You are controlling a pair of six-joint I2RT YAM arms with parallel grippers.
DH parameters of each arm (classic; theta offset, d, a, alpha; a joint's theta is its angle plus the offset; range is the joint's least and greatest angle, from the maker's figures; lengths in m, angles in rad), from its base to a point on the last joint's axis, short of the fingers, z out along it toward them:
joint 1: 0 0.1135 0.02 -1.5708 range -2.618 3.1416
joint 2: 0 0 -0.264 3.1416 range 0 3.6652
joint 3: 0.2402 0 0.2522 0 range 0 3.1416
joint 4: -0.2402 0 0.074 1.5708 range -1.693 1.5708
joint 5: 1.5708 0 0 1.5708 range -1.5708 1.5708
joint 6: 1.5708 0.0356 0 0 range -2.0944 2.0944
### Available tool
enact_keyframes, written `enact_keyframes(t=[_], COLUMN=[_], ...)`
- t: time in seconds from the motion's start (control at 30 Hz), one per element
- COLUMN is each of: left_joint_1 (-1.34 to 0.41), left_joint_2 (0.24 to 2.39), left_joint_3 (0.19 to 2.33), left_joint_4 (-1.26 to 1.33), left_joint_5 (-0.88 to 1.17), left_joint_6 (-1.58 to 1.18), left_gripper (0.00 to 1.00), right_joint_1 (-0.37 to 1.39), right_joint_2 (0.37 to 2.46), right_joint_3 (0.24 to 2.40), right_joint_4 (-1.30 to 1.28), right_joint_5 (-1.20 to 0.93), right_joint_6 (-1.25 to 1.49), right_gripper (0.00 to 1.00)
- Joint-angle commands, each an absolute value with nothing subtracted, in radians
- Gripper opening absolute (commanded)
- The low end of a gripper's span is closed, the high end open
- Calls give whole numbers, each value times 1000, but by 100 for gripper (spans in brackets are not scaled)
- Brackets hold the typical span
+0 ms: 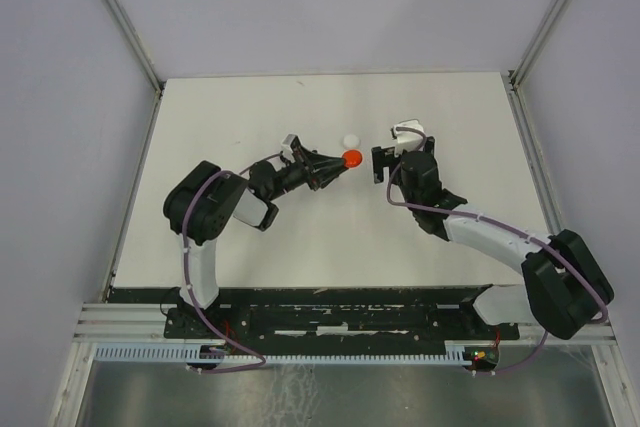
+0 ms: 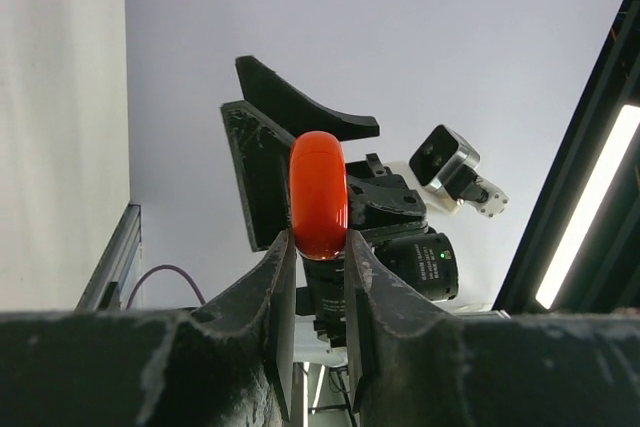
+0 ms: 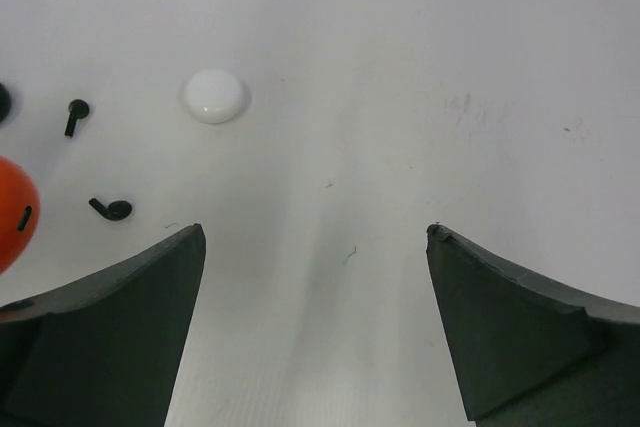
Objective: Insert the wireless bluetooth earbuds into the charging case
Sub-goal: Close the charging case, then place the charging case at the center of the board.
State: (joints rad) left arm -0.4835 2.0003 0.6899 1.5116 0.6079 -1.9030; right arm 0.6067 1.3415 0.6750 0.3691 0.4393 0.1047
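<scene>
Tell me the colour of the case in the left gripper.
Orange-red case, clearest in the left wrist view.

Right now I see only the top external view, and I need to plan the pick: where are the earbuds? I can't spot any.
Observer: The right wrist view shows two black earbuds lying apart on the table, near the white case.
Operator: Is the right gripper free?
Observer: Yes, the right gripper is wide open with nothing between its fingers.
Operator: And the red case?
Observer: The left wrist view shows the red case pinched edge-on in the left gripper, with no open lid showing.
</scene>
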Motion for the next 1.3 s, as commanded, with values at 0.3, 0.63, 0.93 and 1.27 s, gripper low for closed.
enact_keyframes(t=[0.3, 0.63, 0.93, 1.27], left_joint_1=[-346, -331, -323, -310], left_joint_2=[2045, 2156, 2222, 2258], left_joint_3=[913, 1255, 1454, 1547], left_joint_4=[1076, 577, 318, 147], left_joint_5=[577, 516, 460, 420], left_joint_6=[-1473, -1192, -1042, -935], left_gripper=[3, 3, 3, 3], right_joint_1=[594, 594, 594, 594], right_joint_2=[1254, 1234, 1347, 1388], right_joint_3=[795, 835, 968, 999], right_joint_4=[89, 12, -151, -164], right_joint_5=[496, 404, 313, 275], right_joint_6=[174, 188, 203, 209], right_gripper=[100, 100, 100, 99])
